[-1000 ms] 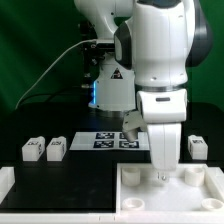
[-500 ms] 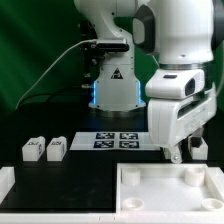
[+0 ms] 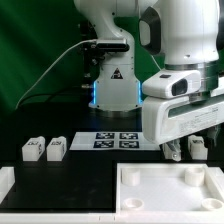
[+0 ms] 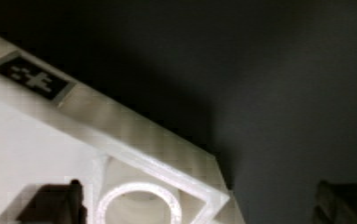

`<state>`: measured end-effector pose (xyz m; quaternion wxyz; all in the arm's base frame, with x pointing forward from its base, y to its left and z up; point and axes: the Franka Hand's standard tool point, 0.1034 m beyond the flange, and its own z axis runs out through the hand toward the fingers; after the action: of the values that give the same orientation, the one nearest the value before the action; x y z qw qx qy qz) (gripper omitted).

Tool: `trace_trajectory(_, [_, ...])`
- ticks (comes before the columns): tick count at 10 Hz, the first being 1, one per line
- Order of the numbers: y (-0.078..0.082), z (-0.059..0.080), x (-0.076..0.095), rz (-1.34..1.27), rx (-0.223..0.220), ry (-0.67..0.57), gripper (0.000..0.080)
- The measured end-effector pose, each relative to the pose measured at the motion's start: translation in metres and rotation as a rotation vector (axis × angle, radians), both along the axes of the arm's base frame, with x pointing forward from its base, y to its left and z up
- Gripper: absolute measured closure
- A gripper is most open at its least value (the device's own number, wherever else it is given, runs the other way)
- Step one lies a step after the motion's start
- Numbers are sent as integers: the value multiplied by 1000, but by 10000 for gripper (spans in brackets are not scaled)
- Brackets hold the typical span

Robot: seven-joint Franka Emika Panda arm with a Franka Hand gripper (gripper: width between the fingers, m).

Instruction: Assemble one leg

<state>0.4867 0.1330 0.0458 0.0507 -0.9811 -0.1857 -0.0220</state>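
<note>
Seemingly empty, the gripper (image 3: 172,153) hangs spread wide over the far edge of the tray (image 3: 160,196), beside a leg (image 3: 199,147).

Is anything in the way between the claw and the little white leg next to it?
Nothing visible is. The open gripper hangs over a corner of the tray, and the leg stands close by on the exterior view's right.
</note>
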Motion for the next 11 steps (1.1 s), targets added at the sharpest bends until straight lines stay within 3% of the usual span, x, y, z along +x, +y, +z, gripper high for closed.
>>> trace_trajectory(2, [28,0,-20,-208,2,41,150])
trace_trajectory(6, [28,-2,-29,-201,-34,147,150])
trace_trajectory(11, [40,-6,-70,-317,-160,702,150])
